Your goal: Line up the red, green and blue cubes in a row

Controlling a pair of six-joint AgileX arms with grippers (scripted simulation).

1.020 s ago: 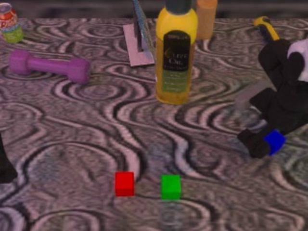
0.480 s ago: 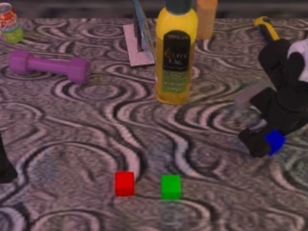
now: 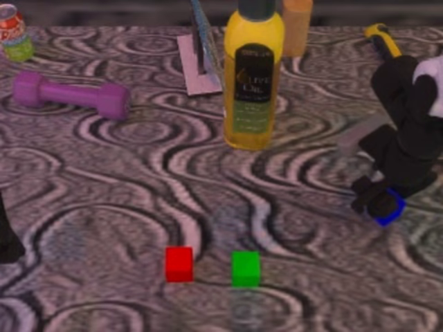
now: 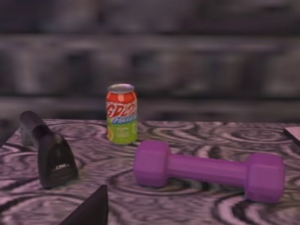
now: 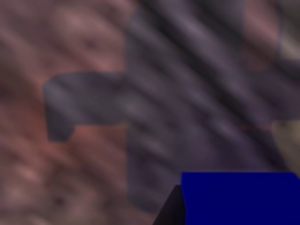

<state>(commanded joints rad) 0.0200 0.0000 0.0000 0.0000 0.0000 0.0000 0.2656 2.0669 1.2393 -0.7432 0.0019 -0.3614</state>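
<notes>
The red cube (image 3: 179, 264) and the green cube (image 3: 246, 268) sit side by side near the table's front edge, a small gap between them. Far to the right, my right gripper (image 3: 378, 202) is down over the blue cube (image 3: 394, 212), of which only a corner shows in the top view. The right wrist view has the blue cube (image 5: 239, 198) filling its lower corner, very close. My left gripper (image 3: 5, 242) is parked at the table's left edge, open and holding nothing.
A tall yellow bottle (image 3: 252, 79) stands at the back centre, an orange container (image 3: 297, 26) behind it. A purple dumbbell (image 3: 69, 94) and a soda can (image 3: 14, 32) lie at the back left, a black scanner (image 4: 49, 152) nearby. A yellow-handled tool (image 3: 382, 38) lies back right.
My right gripper has shifted over the blue cube, which stood exposed beside it before and is now mostly covered. The red and green cubes have not moved.
</notes>
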